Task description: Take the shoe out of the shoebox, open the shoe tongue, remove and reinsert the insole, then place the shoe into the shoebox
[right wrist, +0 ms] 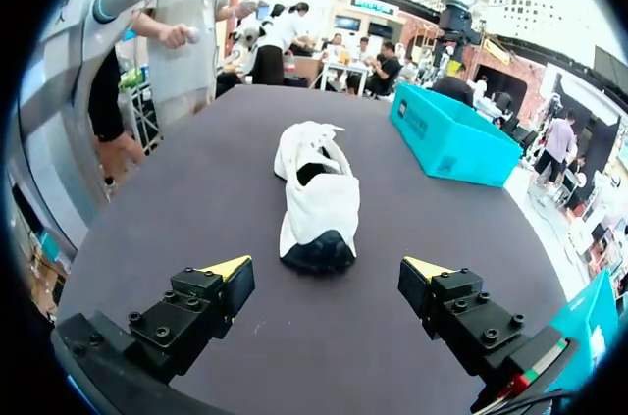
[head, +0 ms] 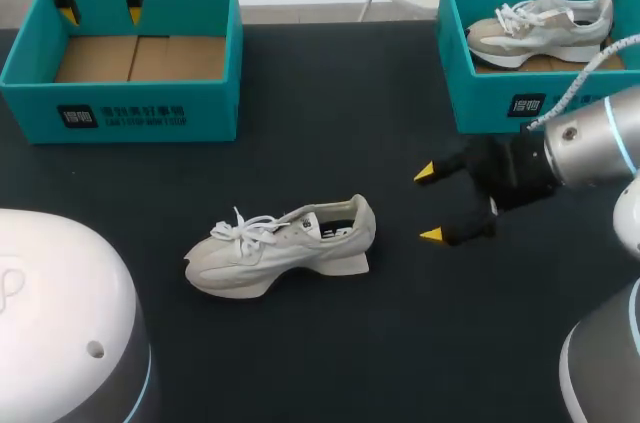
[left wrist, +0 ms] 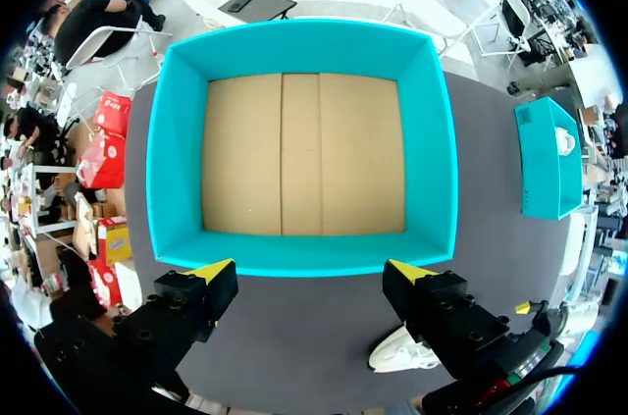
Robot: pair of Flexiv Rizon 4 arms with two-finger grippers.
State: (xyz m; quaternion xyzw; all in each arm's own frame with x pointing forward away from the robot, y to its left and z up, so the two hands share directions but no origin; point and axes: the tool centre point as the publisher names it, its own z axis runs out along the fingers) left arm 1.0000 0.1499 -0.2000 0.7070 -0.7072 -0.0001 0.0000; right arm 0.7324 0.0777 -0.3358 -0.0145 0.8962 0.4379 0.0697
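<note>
On the desk, the shoe lies near the middle, toe to the left, heel to the right. The left shoebox stands at the far left and the right shoebox at the far right, well apart. A second shoe lies inside the right shoebox. The left gripper hangs over the far side of the left shoebox, fingers apart. The right gripper sits right of the shoe's heel, not touching it. Its fingers are apart and the heel is straight ahead.

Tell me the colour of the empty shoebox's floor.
Cardboard brown floor, between teal walls; it shows best in the left wrist view.
</note>
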